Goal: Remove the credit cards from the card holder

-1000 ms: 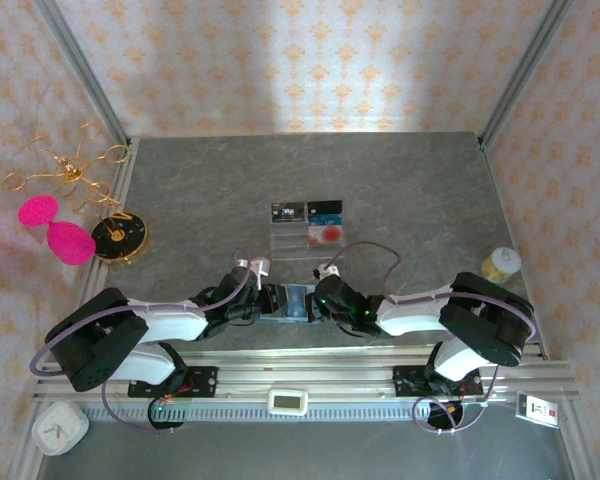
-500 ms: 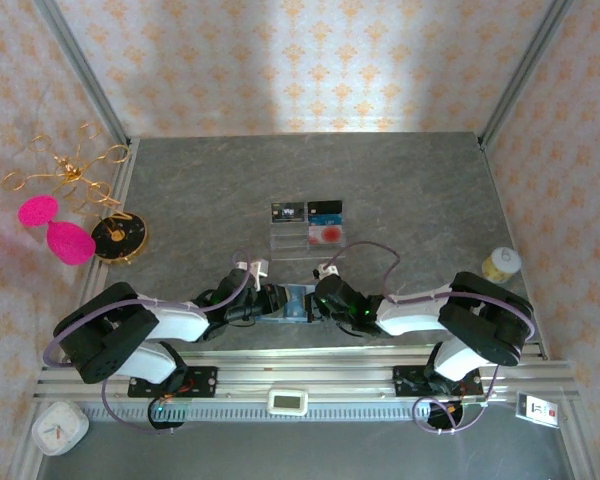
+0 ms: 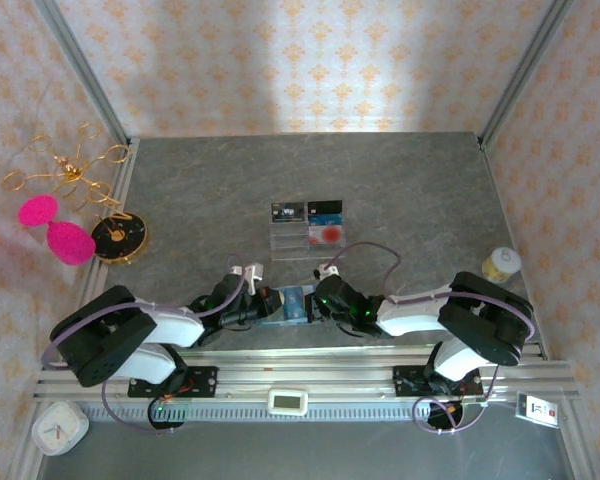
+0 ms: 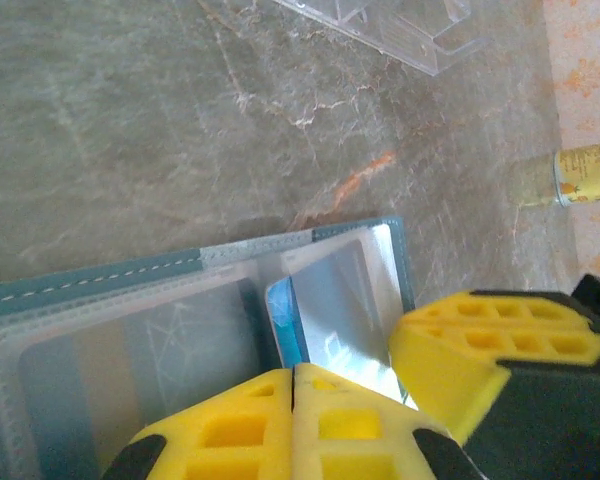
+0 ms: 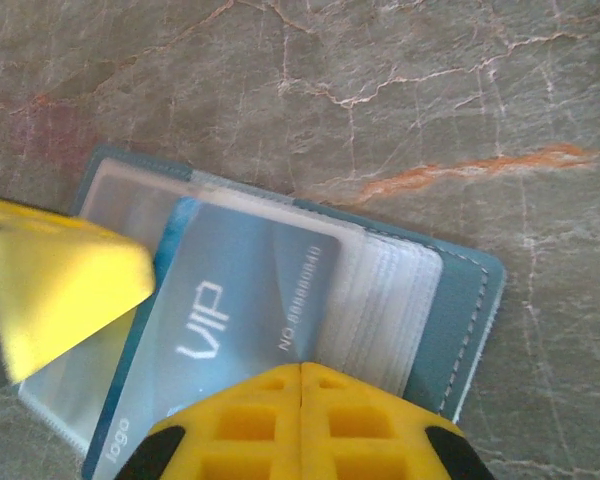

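Since both jaw pairs are clenched, right gripper on the card holder's (image 4: 80, 282) clear pockets and left gripper at the blue VIP card's (image 5: 235, 315) edge, draw that card straight out, flat, holder pinned. Holder lies open between the arms, near table (image 3: 400, 180) edge.

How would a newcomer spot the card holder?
At the near edge of the grey table, between the left arm and right arm, the card holder lies open. It is teal with a blue VIP card, unlike the colourless tray farther back.

A clear tray (image 3: 290, 243) lies on the table (image 3: 410, 190), a jar (image 3: 500, 264) far right.
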Motion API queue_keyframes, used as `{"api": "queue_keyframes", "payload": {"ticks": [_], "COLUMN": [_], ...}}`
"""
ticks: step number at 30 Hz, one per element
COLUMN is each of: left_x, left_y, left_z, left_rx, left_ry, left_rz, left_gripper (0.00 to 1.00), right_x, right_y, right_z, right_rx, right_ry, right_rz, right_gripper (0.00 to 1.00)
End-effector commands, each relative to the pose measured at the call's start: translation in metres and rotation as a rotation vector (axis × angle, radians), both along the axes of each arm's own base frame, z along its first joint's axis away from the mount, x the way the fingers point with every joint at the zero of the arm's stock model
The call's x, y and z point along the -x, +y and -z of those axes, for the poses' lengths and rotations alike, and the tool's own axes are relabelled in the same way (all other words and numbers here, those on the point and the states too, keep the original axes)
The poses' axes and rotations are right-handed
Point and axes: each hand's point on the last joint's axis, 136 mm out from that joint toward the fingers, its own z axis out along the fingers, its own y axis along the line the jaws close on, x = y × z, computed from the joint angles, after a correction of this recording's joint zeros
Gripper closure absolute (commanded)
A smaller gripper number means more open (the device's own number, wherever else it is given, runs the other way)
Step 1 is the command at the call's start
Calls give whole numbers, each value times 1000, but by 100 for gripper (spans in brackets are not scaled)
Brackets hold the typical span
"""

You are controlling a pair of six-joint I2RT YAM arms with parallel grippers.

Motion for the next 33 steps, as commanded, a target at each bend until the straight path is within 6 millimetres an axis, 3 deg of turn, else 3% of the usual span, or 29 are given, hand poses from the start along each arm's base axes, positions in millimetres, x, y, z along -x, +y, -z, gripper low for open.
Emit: {"api": "queue_keyframes", "payload": {"ticks": [1,7,8,10,13,22,33], "left_x": [6,6,6,5,2,-4,-1], "left_y": [5,2,0,-1,0,0,3], "left_z": [-2,-8,-10,-10,-11,-10,13], "left_rx": [-2,26,39,48,47,7,-105], "left_ry": [-9,-16,-19,-17,-23,-22,73], "left_rz": [7,11,17,10,-5,-30,-60], "left_gripper": [100,100,98,82,75,75,73], "right_x": [13,14,15,14,13,12,11], "right_y": [-17,-13,-12,-11,-10,-9,-5], "right_z": [23,24,25,23,22,22,20], "right_rx": [67,53,53,49,49,51,48], "right_ry": [62,70,72,70,64,64,59], "right_rz": [4,-9,-13,-14,-15,-17,-29], "right_gripper": [100,100,100,100,100,100,100]}}
